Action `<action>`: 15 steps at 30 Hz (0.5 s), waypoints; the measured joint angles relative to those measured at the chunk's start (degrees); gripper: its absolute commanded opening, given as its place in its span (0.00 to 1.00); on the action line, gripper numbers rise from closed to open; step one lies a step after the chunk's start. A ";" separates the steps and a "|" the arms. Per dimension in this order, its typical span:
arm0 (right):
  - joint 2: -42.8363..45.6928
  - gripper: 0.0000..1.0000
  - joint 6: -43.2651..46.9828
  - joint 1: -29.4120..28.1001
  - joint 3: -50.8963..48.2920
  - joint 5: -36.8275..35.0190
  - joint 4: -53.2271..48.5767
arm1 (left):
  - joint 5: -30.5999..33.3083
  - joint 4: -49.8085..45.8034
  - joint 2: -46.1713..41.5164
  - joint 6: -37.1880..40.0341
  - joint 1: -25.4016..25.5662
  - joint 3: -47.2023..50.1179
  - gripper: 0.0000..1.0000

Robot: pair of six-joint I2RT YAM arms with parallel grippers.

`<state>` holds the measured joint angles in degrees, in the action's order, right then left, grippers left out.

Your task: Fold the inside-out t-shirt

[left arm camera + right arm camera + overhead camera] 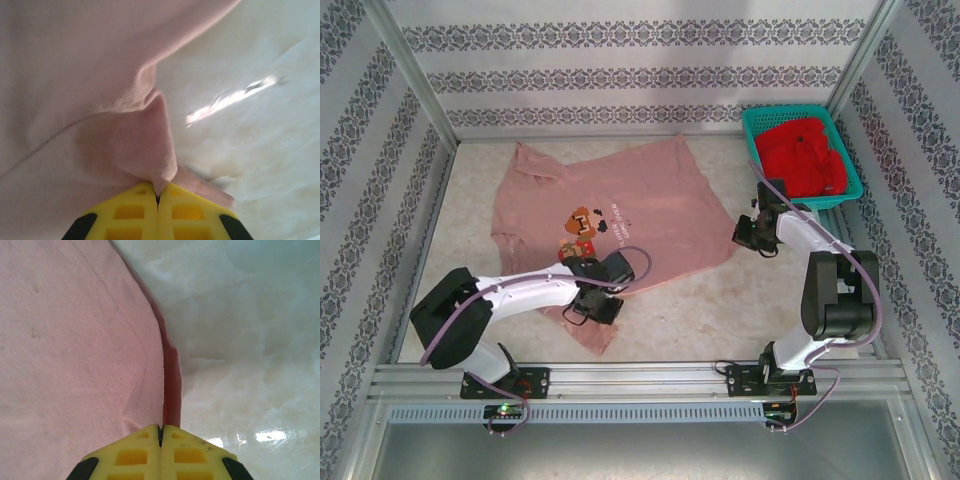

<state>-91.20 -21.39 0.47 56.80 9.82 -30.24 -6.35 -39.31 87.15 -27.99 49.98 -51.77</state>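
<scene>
From above, the dusty salmon-pink, short-sleeved cloth t-shirt (630, 185) lies spread, somewhat rumpled, over the middle and left of the pale marbled table (720, 310). A small pixel-style figure in orange, red and brown (582, 228) is printed near its middle, with a faint line of lettering beside it. The left gripper (590, 302) sits low on the shirt's near edge, towards the table's near-left corner. The right gripper (748, 232) is at the shirt's right edge, about halfway along the table's right side. In the far-right corner stands a teal plastic mesh basket (786, 110) holding a bright red garment (805, 158), well apart from the shirt. This view is too distant to show how either pair of jaws stands.

The left wrist camera supplies that. The left gripper (157, 196) has its yellow fingers (130, 212) pressed together, pinching a raised peak of the t-shirt (75, 75). The cloth's folded edge runs up and away from the pinch. Bare table (260, 150) with a bright glare lies to the right.

The right wrist camera shows the right gripper (160, 429) likewise closed, its yellow fingers (132, 455) nipping the stitched hem of the t-shirt (65, 350). A darker strip of doubled cloth shows along that edge. Glossy table (250, 340) lies beyond.
</scene>
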 measured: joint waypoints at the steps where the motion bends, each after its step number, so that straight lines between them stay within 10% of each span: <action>1: 0.35 0.00 0.13 -0.13 -0.07 -0.02 0.02 | -0.02 -0.31 -0.76 0.48 -0.28 -0.98 0.02; 8: 1.86 0.00 0.33 -1.11 -0.28 0.15 -0.11 | -0.68 0.28 -2.71 4.70 -7.10 -9.49 0.09; 15: 1.79 0.00 0.37 -1.49 -0.76 0.13 -0.15 | 2.40 6.95 9.94 6.45 -11.50 -18.43 0.51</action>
<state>-89.41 -21.02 -1.02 56.03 9.96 -30.39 -3.95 -32.36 97.10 -21.54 38.48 -70.19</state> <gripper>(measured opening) 0.062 0.438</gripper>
